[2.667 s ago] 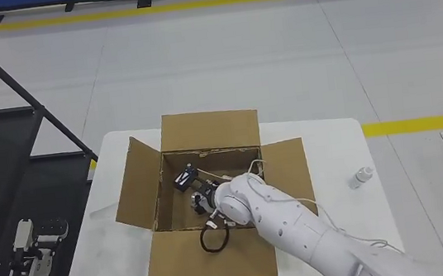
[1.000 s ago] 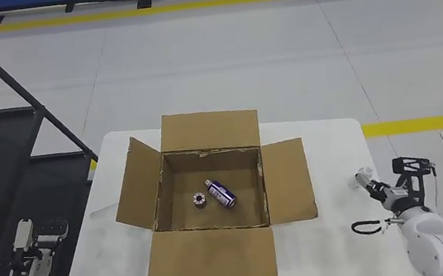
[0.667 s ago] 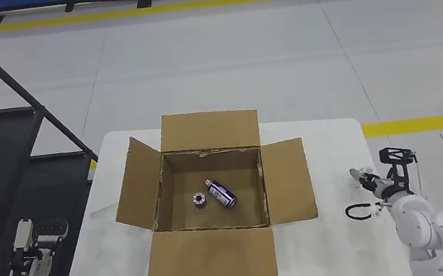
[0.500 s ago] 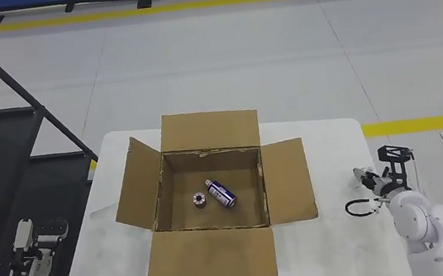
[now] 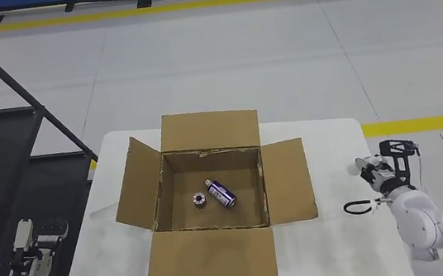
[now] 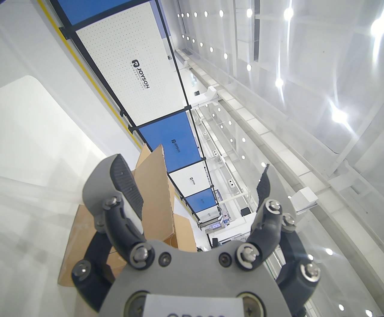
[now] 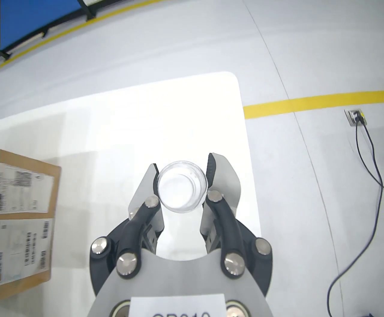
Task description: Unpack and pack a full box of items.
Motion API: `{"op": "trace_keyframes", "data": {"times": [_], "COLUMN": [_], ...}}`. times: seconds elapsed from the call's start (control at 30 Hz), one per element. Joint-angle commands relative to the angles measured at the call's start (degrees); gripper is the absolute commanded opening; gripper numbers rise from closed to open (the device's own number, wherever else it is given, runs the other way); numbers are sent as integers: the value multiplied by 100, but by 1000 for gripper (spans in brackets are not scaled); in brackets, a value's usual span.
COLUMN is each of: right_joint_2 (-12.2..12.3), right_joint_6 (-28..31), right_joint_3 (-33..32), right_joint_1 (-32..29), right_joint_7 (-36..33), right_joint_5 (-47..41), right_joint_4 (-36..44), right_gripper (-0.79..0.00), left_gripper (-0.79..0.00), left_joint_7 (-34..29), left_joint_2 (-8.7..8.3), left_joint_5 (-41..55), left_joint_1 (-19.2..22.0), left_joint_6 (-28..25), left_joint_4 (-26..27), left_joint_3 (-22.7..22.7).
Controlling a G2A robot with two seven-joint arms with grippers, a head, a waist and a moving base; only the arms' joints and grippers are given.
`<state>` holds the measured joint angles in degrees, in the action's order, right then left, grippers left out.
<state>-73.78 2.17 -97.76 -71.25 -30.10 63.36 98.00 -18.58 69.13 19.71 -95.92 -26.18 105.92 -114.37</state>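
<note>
The right gripper [image 7: 181, 175] had left the box [image 5: 208, 130] for the worktop's [image 5: 333, 232] right edge and closed on the clear bottle [image 7: 182, 189] there (repacking seemed under way). The box, mid-worktop, held a dark can [image 5: 220, 193] and a small roll [image 5: 198, 199]. The left gripper [image 6: 192, 169] gaped wide beyond the worktop's left edge.

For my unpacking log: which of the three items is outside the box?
The clear bottle, inside the right gripper near the table edge. The dark bottle and the small round roll both lie inside the cardboard box.
</note>
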Motion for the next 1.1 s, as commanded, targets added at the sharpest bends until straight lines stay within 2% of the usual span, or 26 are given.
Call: {"op": "trace_keyframes", "data": {"times": [0.0,0.1,0.2,0.37,0.53,0.77,0.93,1.07], "right_joint_2": [-6,-13,-33,-78,-213,-539,-767,-923], "right_joint_6": [64,164,152,286,335,119,131,-65], "right_joint_3": [123,460,986,2023,3158,4216,4714,5003], "right_joint_1": [-332,-690,-828,-392,872,2412,3119,3432], "right_joint_7": [87,213,389,127,-672,-1112,-1207,-1088], "right_joint_5": [47,354,734,1262,1620,1174,772,753], "right_joint_4": [871,1850,2465,2490,1343,-649,-1865,-2494], "right_gripper": [-785,-785,-785,-785,-785,-785,-785,-785], "left_gripper": [0,0,0,0,0,0,0,0], "left_joint_7": [0,0,0,0,0,0,0,0], "left_joint_2": [0,0,0,0,0,0,0,0], "left_joint_5": [0,0,0,0,0,0,0,0], "left_joint_1": [0,0,0,0,0,0,0,0], "left_joint_6": [0,0,0,0,0,0,0,0], "left_joint_4": [0,0,0,0,0,0,0,0], "left_joint_3": [0,0,0,0,0,0,0,0]}}
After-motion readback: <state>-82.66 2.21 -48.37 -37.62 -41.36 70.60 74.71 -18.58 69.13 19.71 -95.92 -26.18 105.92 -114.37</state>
